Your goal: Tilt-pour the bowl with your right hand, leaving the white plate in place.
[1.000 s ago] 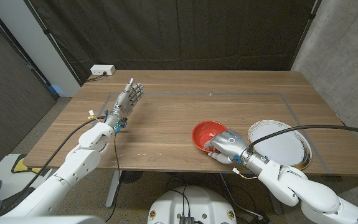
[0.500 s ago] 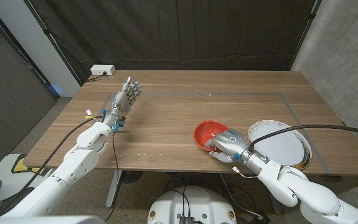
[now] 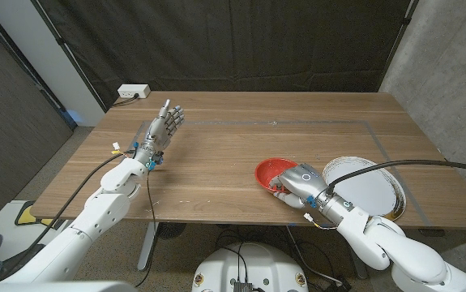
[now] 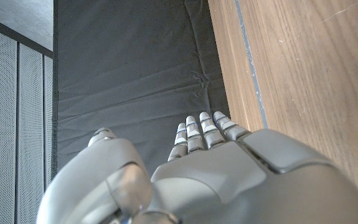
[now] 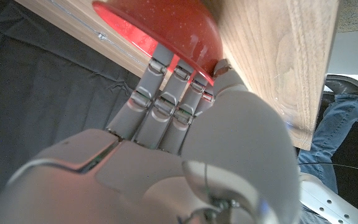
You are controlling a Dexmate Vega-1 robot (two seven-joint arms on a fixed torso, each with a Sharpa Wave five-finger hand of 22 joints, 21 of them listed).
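- Bowl (image 3: pixel 271 173): red, on the wooden table (image 3: pixel 241 154) toward the near edge, right of the middle, just beside the white plate (image 3: pixel 368 192).
- Right hand (image 3: pixel 296 183) is clamped on the bowl's near rim, with its back turned up and covering that side of the bowl.
- From the right wrist view, the fingers (image 5: pixel 166 93) reach over the red rim into the bowl (image 5: pixel 160 31) while the thumb presses against the outside wall; the bowl's underside bulges toward the table (image 5: pixel 272 56) there, so it looks tipped, though I cannot tell how far.
- White plate lies flat by the table's right near corner, partly hidden behind the right forearm and the black cable crossing above it.
- Left hand (image 3: pixel 166 126) hangs above the left part of the table, well apart from the bowl, fingers stretched out and a little apart, holding nothing.
- Left wrist view shows the same: straight fingers (image 4: pixel 200 130) pointing toward the dark curtain (image 4: pixel 135 74), with the table (image 4: pixel 303 74) alongside.
- White power strip (image 3: pixel 134 92) sits on the table's far left corner.
- Person's leg in jeans (image 5: pixel 331 137) is visible past the table edge in the right wrist view.
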